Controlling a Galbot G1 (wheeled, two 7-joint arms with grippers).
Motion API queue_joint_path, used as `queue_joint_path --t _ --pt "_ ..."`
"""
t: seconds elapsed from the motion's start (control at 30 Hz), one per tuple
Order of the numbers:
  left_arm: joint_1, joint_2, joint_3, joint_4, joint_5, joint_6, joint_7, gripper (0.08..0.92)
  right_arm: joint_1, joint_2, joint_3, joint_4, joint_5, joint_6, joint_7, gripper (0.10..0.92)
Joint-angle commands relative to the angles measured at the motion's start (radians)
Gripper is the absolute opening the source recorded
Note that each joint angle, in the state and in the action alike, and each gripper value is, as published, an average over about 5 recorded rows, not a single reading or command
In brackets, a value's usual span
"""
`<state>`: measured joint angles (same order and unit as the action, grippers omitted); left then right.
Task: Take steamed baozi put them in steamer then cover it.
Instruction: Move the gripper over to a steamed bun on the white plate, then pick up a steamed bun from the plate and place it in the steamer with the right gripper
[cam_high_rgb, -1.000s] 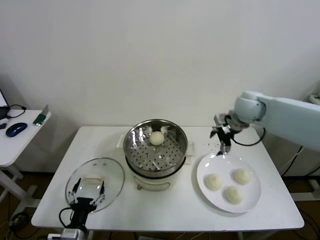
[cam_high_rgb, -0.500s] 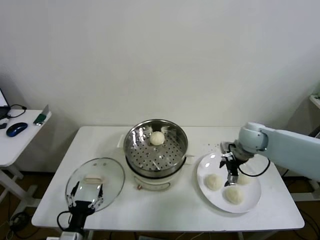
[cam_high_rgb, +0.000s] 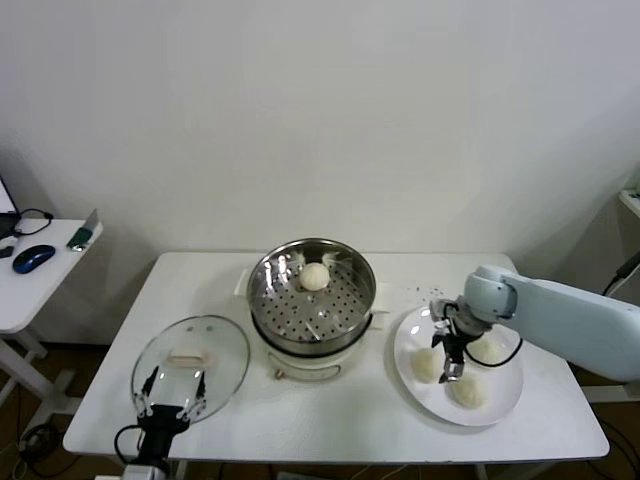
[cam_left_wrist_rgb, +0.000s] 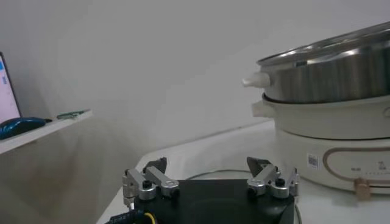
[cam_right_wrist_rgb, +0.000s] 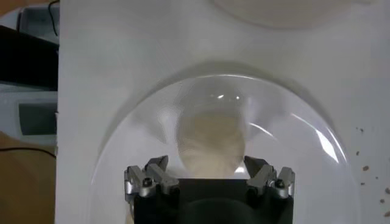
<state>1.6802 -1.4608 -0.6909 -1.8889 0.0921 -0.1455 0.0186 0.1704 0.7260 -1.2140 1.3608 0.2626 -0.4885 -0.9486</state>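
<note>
White table (cam_high_rgb: 330, 420) against a pale wall (cam_high_rgb: 320, 110) — both grippers, left gripper (cam_high_rgb: 172, 393) and right gripper (cam_high_rgb: 447, 352), spread wide, empty

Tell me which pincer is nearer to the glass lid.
Left. The left pincer hangs open at the glass lid's near edge, by the table's front. The right pincer is open across the table, over the plate with baozi, beyond the steamer.

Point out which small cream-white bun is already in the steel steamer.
The lone bun at the far side of the steamer's perforated basket; the other three lie on the flat white plate.
</note>
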Motion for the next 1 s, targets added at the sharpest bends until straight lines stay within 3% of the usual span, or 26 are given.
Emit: queue_joint_path --t 0.03,0.67,1.0 --pt "-0.003 -0.002 0.000 0.002 0.001 0.002 0.001 0.823 -0.041 0.043 0.028 -0.042 -0.016 0.003 0.007 0.823" --pt "-0.003 -0.001 -0.001 -0.002 0.000 0.003 0.001 0.823 0.013 0.033 0.003 -0.051 0.038 0.040 0.000 0.688" --pt "0.009 0.004 0.012 -0.015 -0.001 0.006 0.001 0.823 0.444 0.037 -0.225 -0.051 0.250 0.063 -0.024 0.679"
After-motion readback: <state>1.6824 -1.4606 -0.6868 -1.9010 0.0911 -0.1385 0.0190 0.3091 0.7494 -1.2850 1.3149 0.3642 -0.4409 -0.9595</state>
